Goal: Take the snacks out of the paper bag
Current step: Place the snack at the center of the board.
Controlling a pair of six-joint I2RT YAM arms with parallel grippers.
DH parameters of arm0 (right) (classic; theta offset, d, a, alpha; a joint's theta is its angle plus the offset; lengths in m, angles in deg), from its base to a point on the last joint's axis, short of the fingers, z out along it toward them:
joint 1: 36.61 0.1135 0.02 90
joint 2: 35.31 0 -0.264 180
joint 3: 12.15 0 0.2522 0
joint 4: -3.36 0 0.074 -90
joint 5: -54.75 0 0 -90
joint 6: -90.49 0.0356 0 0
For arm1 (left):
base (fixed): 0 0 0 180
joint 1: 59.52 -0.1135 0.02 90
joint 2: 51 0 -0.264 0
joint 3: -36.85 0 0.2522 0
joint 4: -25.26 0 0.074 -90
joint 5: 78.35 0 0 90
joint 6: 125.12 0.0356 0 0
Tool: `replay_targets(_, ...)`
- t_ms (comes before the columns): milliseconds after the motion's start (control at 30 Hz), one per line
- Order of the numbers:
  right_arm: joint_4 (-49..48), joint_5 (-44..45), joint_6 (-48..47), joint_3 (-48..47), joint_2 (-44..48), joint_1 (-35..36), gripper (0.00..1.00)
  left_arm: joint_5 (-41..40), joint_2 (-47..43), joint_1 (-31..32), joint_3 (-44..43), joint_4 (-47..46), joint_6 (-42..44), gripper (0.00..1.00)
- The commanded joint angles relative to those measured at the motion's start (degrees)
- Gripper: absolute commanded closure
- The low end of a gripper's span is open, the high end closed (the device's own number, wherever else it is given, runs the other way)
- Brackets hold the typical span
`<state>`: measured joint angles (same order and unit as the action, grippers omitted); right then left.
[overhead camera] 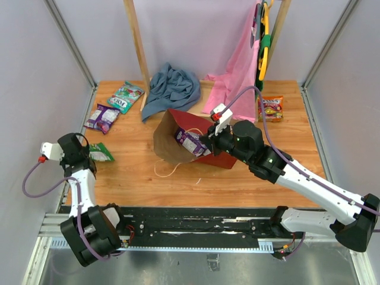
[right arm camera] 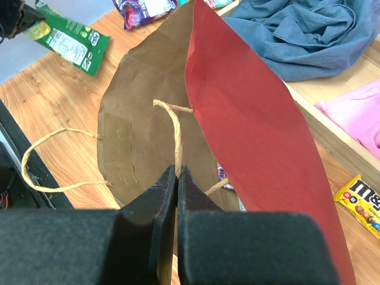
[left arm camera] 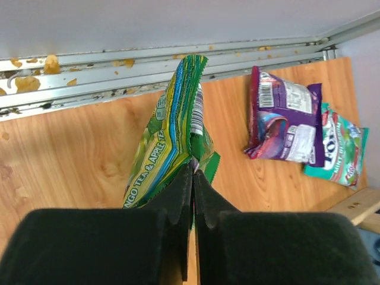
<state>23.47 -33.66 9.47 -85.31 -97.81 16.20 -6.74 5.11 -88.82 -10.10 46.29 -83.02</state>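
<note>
Red outside and brown kraft inside, the large paper carrier bag [overhead camera: 168, 142] stands upright on the wooden table [overhead camera: 237, 178] at the middle of the top view, mouth facing up; a shiny purple snack packet [overhead camera: 191, 142] shows through that mouth. The right gripper [right arm camera: 177, 175] is at the bag's rim, its jaws pressed together on a thin twine loop handle [right arm camera: 176, 133]; a second twine loop [right arm camera: 41, 157] sticks out over the wood at the left of the right wrist view.

At the left edge of the top view the left gripper [left arm camera: 193, 172] has its jaws clamped on a shiny green tea-flavoured packet [left arm camera: 172, 136], well apart from the bag. Two more packets lie flat in the upper left of the top view, touching each other: a purple one [left arm camera: 285, 122] and a teal one [left arm camera: 338, 148]. A yellow M&M's packet [right arm camera: 362, 202] lies at the lower right of the right wrist view, near the bag's red wall but outside it.

Behind the bag lie a crumpled blue-grey cloth [overhead camera: 172, 88] and a pink garment [overhead camera: 234, 80].
</note>
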Motion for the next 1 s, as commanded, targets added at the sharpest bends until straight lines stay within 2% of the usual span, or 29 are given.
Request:
replay_targets(0, 0.0, 0.0, -0.4, 0.04, 1.26, 0.88, 0.99, -0.84, 1.21, -1.37, 1.08, -8.46, -4.55, 0.89)
replay_targets(100, -0.11, -0.08, -0.35, -0.18, 0.85, 0.88, 0.99, 0.32, 3.9, -1.46, 0.59, -10.13, -5.82, 0.83)
replay_targets(200, -0.15, -0.25, -0.28, -0.24, 0.53, 0.89, 0.99, 2.09, 7.13, -1.46, -0.3, -9.46, -8.26, 0.84)
replay_targets(433, 0.12, -0.09, -0.49, -0.44, 0.23, 0.88, 0.99, 4.86, 10.64, -1.51, 4.31, -13.92, -12.02, 0.88)
replay_targets(567, 0.23, 0.0, -0.54, -0.5, -0.1, 0.88, 0.99, 7.67, 10.05, -1.47, 3.49, -14.74, -7.89, 0.74)
replay_targets(600, 0.12, -0.08, -0.49, -0.54, -0.32, 0.88, 0.99, 9.54, 9.45, -1.5, 3.4, -16.0, -5.88, 0.73)
replay_targets(633, -0.03, -0.21, -0.41, -0.59, -0.55, 0.88, 0.99, 12.05, 8.9, -1.48, 3.69, -18.01, -4.31, 0.73)
replay_targets(733, -1.03, -1.14, -0.04, -0.67, -1.48, 0.88, 0.99, 20.26, 7.71, -1.46, 7.25, -25.74, -3.08, 0.89)
replay_targets(800, -1.11, -1.96, 0.31, -1.21, -2.27, 0.88, 0.99, 18.15, 8.33, -1.51, 8.26, -25.79, -2.17, 0.98)
replay_targets(900, -0.49, -3.18, 0.44, -1.85, -2.44, 0.91, 0.99, 11.07, 11.58, -1.53, 6.41, -21.85, -0.99, 0.99)
replay_targets(967, -0.46, -2.88, 0.44, -1.42, -2.07, 0.88, 0.99, 10.0, 15.56, -1.5, 5.32, -22.1, -1.44, 0.99)
